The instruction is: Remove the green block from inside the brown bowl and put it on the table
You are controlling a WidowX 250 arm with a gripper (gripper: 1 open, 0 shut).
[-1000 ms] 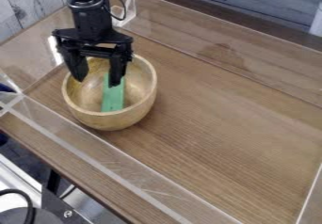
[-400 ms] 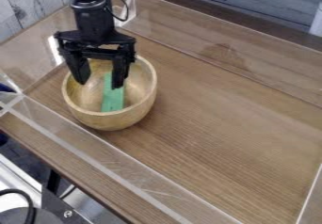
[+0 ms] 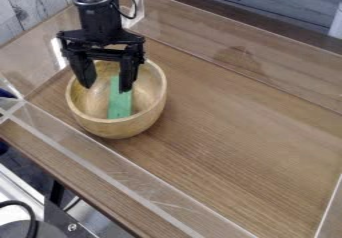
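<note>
Hovering wide open and empty over the bowl (image 3: 118, 100): tool (image 3: 104, 79), fingers straddling the upper end of the green block (image 3: 122, 104).

Looks light, stiff, smooth; lying slanted inside, best pinched across its narrow sides. Thick bowl wall crowding the fingers; bench (image 3: 234, 112) otherwise bare, clear walls (image 3: 80, 162) well apart.

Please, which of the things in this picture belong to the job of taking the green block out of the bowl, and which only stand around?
For the job:
- green block, lying in the bowl
- brown bowl
- table, where the block should go
- claw, open, over the bowl

Only standing around:
- clear walls along the table's edge
</note>
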